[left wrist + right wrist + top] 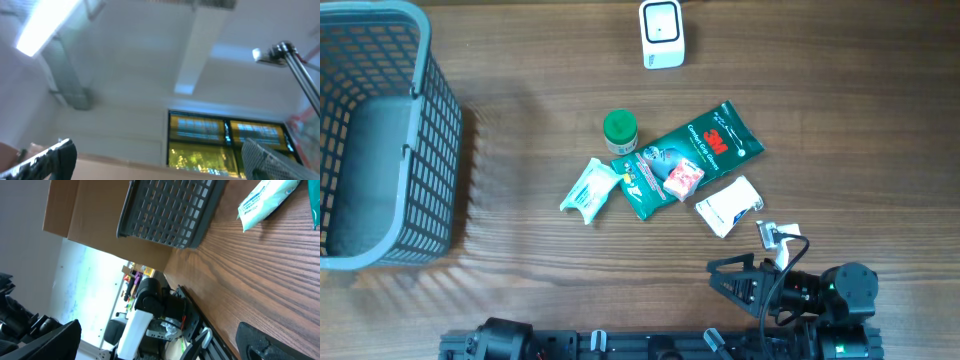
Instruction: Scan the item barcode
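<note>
Now, you have one jar [620, 130] and four packets [705, 150] clustered mid-table, one scanner [662, 33] beyond them, one basket [440, 170] at left, left gripper [155, 167] and right gripper [718, 277] both spread wide, empty.

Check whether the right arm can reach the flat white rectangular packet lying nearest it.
Probably yes: the open right gripper lies close to the white packet, and nothing sits between them.

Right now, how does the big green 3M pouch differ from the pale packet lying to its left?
The green 3M pouch is dark green and long; the pale packet is whitish and much shorter. A small pink packet lies on the pouch; nothing lies on the pale packet. Both lie flat on the table.
</note>
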Robot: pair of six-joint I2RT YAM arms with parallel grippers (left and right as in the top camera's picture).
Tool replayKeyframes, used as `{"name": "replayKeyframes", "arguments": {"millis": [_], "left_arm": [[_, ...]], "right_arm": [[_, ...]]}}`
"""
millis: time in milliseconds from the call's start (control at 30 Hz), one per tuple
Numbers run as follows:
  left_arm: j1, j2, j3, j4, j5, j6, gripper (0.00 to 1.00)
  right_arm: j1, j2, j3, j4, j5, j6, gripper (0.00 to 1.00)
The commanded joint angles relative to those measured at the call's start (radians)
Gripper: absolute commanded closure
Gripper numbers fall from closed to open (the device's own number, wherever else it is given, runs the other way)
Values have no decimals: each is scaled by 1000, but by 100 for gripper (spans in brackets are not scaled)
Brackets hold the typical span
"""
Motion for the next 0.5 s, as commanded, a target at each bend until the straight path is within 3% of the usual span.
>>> {"name": "replayKeyframes", "arguments": {"millis": [0,67,200,467], "left_arm": [[2,3,-25,-126,-42,-10,0],[2,4,-68,-178,24,-4,0],[2,4,-205,-122,115,0,0],[0,4,-672,159,114,-139,0]], "right_arm": [[-3,-2,-1,2,-7,-27,0],[-3,-2,-1,11,46,-14,0],[-3,-2,-1,11,2,-72,0],[-3,-2,-1,45,-42,66,0]]}}
